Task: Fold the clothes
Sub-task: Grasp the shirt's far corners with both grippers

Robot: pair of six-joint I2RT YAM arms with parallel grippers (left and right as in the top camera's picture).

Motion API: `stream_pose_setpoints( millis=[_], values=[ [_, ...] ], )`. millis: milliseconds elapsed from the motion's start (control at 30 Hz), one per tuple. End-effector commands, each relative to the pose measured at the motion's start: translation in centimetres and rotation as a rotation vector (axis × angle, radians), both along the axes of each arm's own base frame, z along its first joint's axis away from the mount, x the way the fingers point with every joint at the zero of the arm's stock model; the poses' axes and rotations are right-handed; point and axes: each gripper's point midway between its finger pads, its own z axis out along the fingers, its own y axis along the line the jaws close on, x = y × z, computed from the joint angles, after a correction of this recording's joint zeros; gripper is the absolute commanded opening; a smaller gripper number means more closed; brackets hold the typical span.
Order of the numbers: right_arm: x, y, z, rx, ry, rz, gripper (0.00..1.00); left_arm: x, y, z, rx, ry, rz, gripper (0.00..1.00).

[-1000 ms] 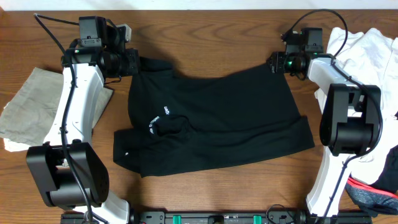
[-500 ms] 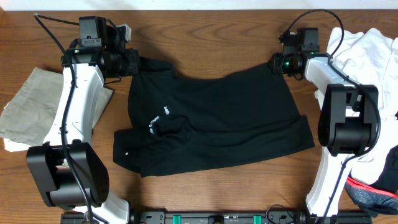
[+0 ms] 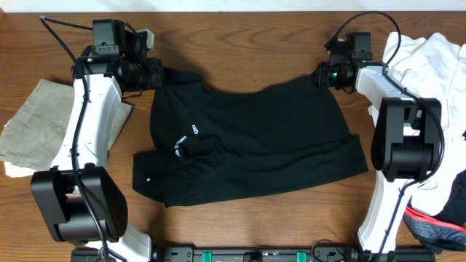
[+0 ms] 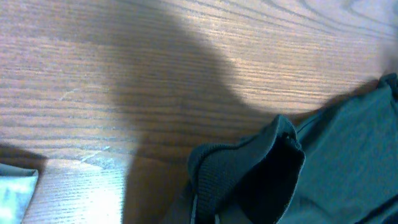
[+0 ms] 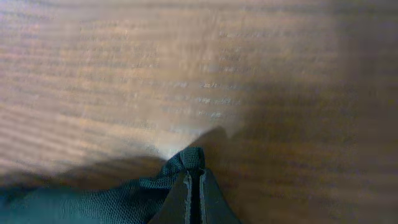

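Black shirt [image 3: 247,138] is lying spread mid-tabletop [image 3: 247,36], its far side running well short of the far edge. L tool [image 3: 151,73] is sitting clenched at the shirt's far-left corner. Its wrist view is showing bunched cloth right there, so prob. gripping, though I'm not seeing the fingers themselves. R tool [image 3: 321,73] is pinching the far-right corner w/ jaws closed on just a sliver of fabric. That's what's worrying me: w/ so thin a bite, the R corner is risking slipping out on the lift, giving a lopsided fold. White garment [image 3: 429,58] at the far-right corner is lying beside the R arm, maybe snagging it.
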Motion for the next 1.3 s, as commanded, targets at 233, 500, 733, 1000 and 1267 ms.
stream_pose_setpoints(
  millis=[233, 500, 733, 1000, 1267],
  values=[
    [-3.6, -4.1, 5.6, -0.077, 0.039, -0.1, 0.01, -1.3, -0.5, 0.2, -0.026, 0.056, -0.003, 0.06],
    [-5.9, -7.5, 10.5, -0.158, 0.029, -0.189, 0.01, -4.0, -2.8, 0.8, -0.16, 0.143, -0.061, 0.06],
    [-8.0, -7.6, 11.5, -0.164, 0.076, -0.18, 0.01, -7.3, -3.2, 1.9, -0.187, 0.227, -0.06, 0.06],
    [-11.4, -8.3, 11.9, -0.166, 0.18, -0.183, 0.01, -10.8, -1.3, 3.8, -0.157, 0.278, 0.007, 0.06],
    [-14.8, -8.1, 11.1, -0.178, 0.312, -0.127, 0.01, -14.4, 1.8, 3.3, 0.017, 0.388, 0.085, 0.06]
  ],
)
